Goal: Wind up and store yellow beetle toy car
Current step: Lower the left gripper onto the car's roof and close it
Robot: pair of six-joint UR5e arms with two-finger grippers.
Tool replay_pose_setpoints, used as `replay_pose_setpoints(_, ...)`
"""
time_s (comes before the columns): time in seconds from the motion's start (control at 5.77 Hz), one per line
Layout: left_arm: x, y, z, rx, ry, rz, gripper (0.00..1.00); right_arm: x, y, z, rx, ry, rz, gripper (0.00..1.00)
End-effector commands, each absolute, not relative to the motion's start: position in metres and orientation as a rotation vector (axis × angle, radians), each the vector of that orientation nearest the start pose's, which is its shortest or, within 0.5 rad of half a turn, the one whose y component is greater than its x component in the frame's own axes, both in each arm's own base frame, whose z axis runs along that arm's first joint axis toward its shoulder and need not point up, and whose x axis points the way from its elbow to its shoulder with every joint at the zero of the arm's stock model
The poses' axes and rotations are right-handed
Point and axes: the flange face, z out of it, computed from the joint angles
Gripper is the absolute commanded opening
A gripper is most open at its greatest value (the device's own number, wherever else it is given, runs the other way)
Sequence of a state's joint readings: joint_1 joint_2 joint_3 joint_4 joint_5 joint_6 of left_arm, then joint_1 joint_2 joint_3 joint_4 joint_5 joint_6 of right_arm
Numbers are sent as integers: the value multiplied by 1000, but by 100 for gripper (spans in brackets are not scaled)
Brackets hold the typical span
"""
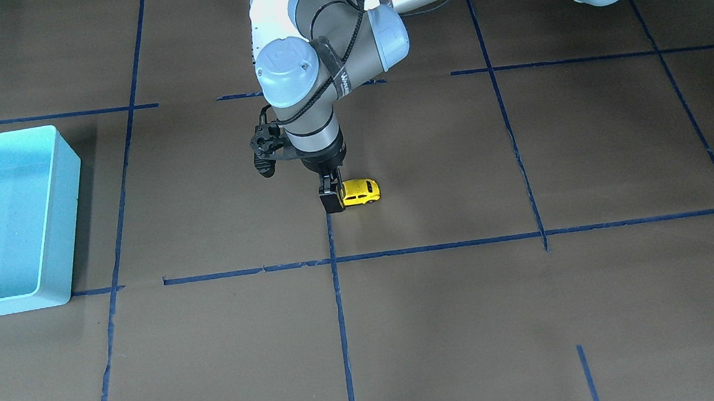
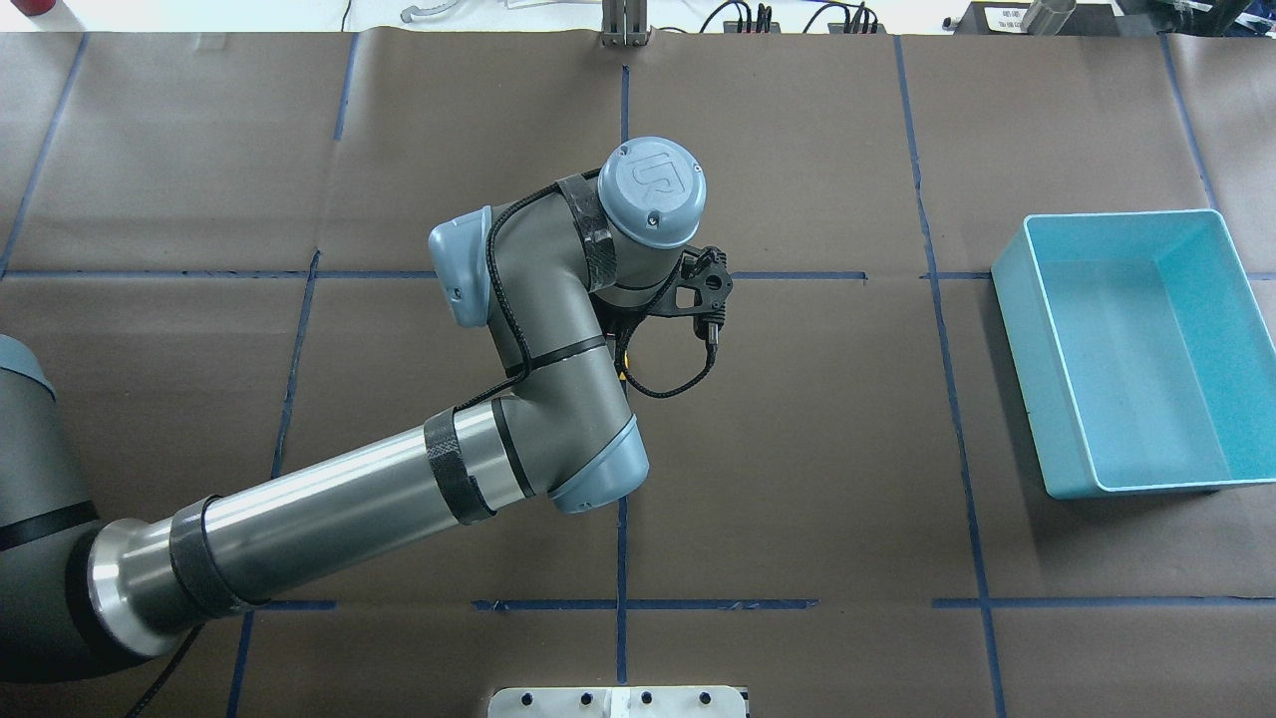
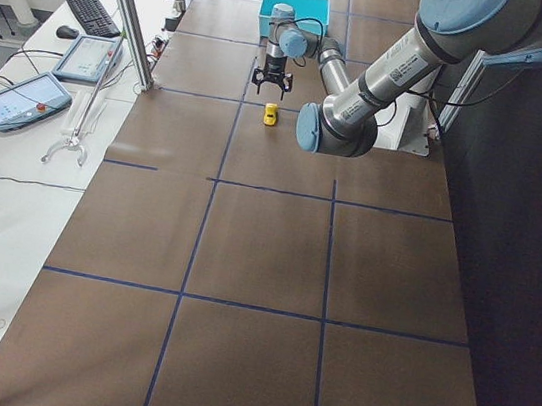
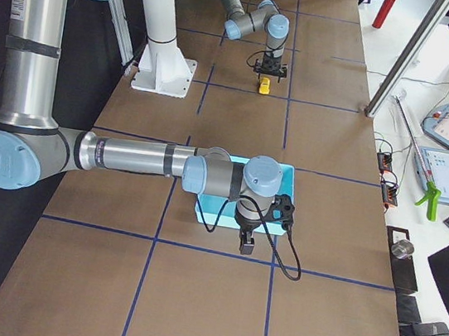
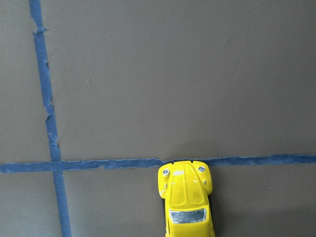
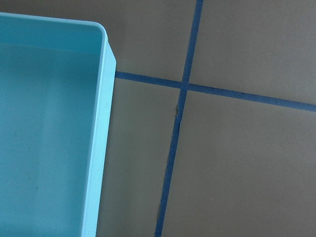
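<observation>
Brown papered table (image 1: 473, 320) with a blue tape grid. Car (image 1: 361, 191): wheels down on the table, nose just beside the left gripper (image 1: 332, 196). That gripper sits low, fingers apart, holding nothing. Bin (image 1: 76, 240): well away from that gripper, car not in it. Right gripper (image 4: 245, 243): by the bin, opening cannot be told. Winding and storing both look outstanding.

A "UR" logo marks the left arm's wrist cap (image 2: 653, 182).
</observation>
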State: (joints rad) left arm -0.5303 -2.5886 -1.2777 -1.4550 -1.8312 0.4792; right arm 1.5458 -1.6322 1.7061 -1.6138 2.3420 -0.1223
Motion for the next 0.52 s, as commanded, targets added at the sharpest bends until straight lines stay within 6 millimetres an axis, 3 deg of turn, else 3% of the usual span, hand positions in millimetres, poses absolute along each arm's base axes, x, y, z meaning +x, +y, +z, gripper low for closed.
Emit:
replay_pose_setpoints(0.0, 641, -497, 166, 577, 482, 1542, 100, 52, -468, 626, 66, -770, -150, 100)
replay_pose_setpoints(0.35, 657, -489, 178, 574, 494, 1547, 100, 52, -467, 627, 65, -770, -153, 100)
